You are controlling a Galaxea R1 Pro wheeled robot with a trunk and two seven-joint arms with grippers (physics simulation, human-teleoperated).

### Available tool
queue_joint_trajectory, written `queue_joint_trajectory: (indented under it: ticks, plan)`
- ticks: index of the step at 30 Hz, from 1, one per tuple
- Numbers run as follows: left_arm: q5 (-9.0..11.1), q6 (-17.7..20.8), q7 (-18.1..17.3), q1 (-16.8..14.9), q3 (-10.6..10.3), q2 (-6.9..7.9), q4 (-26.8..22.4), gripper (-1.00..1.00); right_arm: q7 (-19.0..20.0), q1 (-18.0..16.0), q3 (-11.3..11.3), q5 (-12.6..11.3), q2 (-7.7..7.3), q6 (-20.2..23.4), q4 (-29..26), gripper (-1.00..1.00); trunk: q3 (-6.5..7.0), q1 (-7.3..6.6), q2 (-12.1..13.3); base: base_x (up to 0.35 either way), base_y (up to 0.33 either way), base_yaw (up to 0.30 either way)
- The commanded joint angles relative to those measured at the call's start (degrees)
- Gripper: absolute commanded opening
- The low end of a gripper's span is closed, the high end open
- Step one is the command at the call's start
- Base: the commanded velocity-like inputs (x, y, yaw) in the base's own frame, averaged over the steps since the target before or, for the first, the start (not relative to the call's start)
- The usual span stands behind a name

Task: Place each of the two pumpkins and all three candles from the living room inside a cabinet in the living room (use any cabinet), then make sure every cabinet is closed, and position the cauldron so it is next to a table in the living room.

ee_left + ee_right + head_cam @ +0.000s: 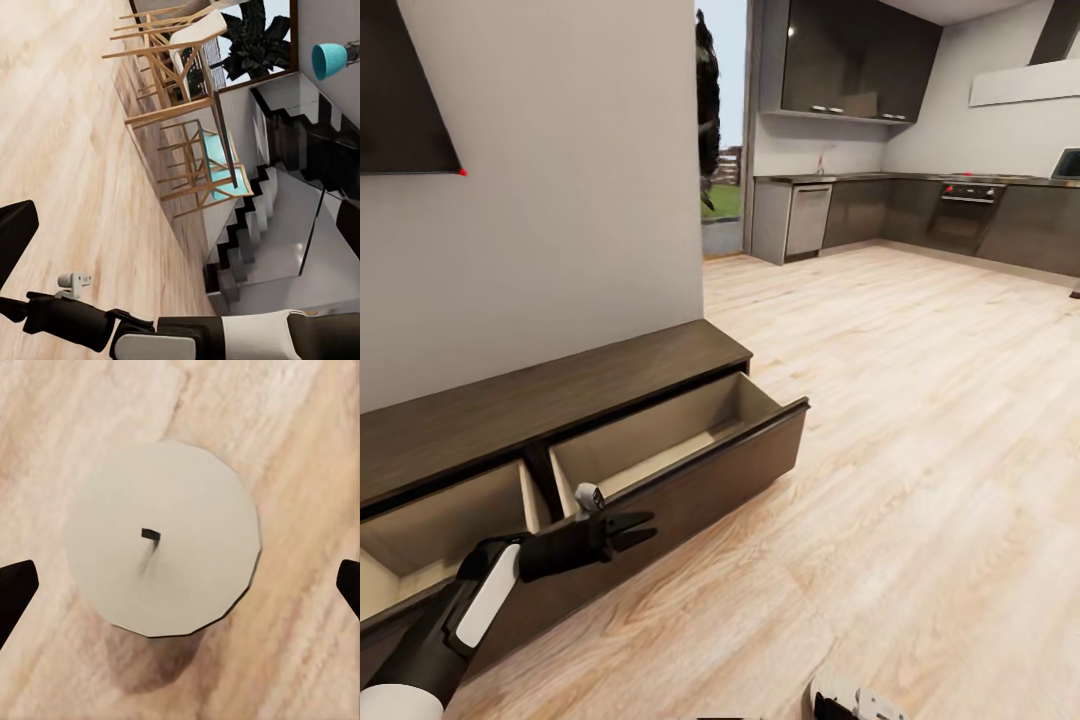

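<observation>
Right end effector (180, 585) open wide, straddling a candle (161, 536) upright on the floor, nothing gripped. Cabinet (560, 400) drawers open, ready. Left end effector (640, 528) open wide, empty.

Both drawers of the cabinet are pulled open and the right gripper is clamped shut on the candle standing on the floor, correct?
Not quite. The right wrist view shows the candle on the wood floor between wide-open fingertips, not clamped. Both cabinet drawers are open in the head view.
</observation>
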Motion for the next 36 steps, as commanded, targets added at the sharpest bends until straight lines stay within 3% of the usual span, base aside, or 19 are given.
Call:
queue_joint_trajectory:
  ticks: [1,36]
  plan:
    - [0.19,0.28,-0.07,-0.05,-0.1,0.02,0.01,1.0,-0.32,-0.02,0.49,-0.34,0.0,-0.13,-0.03,1.0,-0.05,-0.01,-0.02,0.02,-0.021,0.0]
    - [0.2,0.28,-0.07,-0.05,-0.1,-0.03,0.01,1.0,-0.32,-0.02,0.49,-0.34,0.0,-0.13,-0.03,1.0,-0.05,-0.01,-0.02,0.074,-0.001,0.0]
